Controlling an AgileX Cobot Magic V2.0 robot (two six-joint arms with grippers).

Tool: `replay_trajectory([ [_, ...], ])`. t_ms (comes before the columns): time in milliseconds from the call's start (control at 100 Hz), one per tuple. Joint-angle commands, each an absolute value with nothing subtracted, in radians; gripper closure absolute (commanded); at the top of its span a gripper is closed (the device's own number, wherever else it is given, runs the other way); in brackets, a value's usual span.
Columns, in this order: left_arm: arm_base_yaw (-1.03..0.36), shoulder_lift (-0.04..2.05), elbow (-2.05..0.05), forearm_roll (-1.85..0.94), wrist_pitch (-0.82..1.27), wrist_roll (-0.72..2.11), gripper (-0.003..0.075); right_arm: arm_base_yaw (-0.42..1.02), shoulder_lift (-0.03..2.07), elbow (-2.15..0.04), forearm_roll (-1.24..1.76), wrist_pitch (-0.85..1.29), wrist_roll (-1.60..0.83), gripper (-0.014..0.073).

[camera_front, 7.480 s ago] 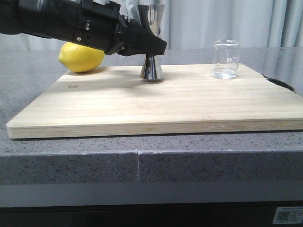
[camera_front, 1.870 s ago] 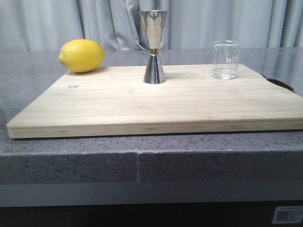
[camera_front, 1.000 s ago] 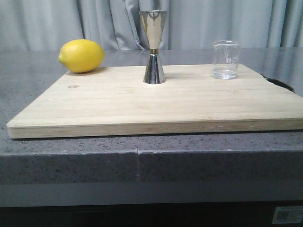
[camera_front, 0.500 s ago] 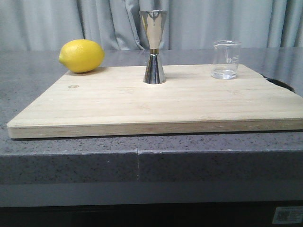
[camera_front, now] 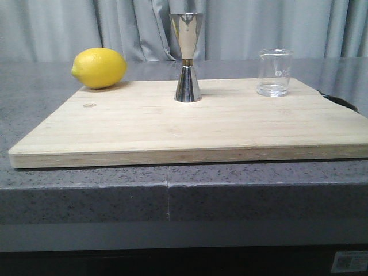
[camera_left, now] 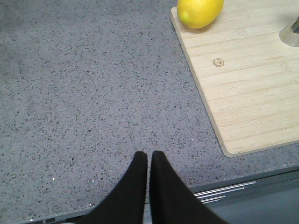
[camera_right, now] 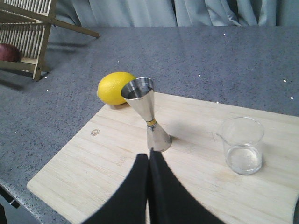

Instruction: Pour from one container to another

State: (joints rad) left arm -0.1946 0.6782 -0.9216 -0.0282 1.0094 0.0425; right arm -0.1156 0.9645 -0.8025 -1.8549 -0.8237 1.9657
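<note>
The clear glass cup (camera_front: 275, 72) stands upright at the back right of the wooden board (camera_front: 190, 123), a little liquid in its bottom; it also shows in the right wrist view (camera_right: 242, 145). The polished steel jigger (camera_front: 187, 57) with a gold waist band stands upright at the board's back middle (camera_right: 148, 113). No arm appears in the front view. My left gripper (camera_left: 149, 155) is shut, empty, above the grey counter to the left of the board. My right gripper (camera_right: 149, 157) is shut, empty, above the board, short of the jigger's base.
A yellow lemon (camera_front: 99, 68) lies at the board's back left corner (camera_left: 200, 11) (camera_right: 114, 87). The grey speckled counter (camera_left: 88, 93) surrounds the board. A wooden rack (camera_right: 25, 32) stands far off on the counter beyond the lemon. Grey curtains hang behind.
The left arm that reached over the jigger 7.5 s ago has gone from the front view. Over the last two seconds nothing on the counter has moved, but both grippers have closed.
</note>
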Motion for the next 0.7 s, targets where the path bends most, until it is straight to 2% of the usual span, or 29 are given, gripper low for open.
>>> replay_trajectory([
  [0,-0.19,0.681,-0.944,-0.032,0.94,0.032,0.0739,-0.121,0.947,-0.828,-1.859,-0.8,1.963,0.0665],
  [120,-0.178,0.66,-0.926,-0.035,0.928,0.032,0.0739,-0.121,0.947,-0.828,-1.859,-0.799,1.963,0.0665],
  [240,-0.132,0.569,-0.823,-0.034,0.845,0.037,0.0739,-0.121,0.947,-0.828,-1.859,-0.799,1.963,0.0665],
  [450,-0.052,0.351,-0.5,-0.044,0.498,0.037,0.0739,-0.121,0.947,-0.828,-1.859,-0.797,1.963,0.0665],
  [690,-0.038,0.136,-0.208,-0.054,0.252,0.037,0.0739,-0.121,0.947,-0.828,-1.859,-0.797,1.963,0.0665],
])
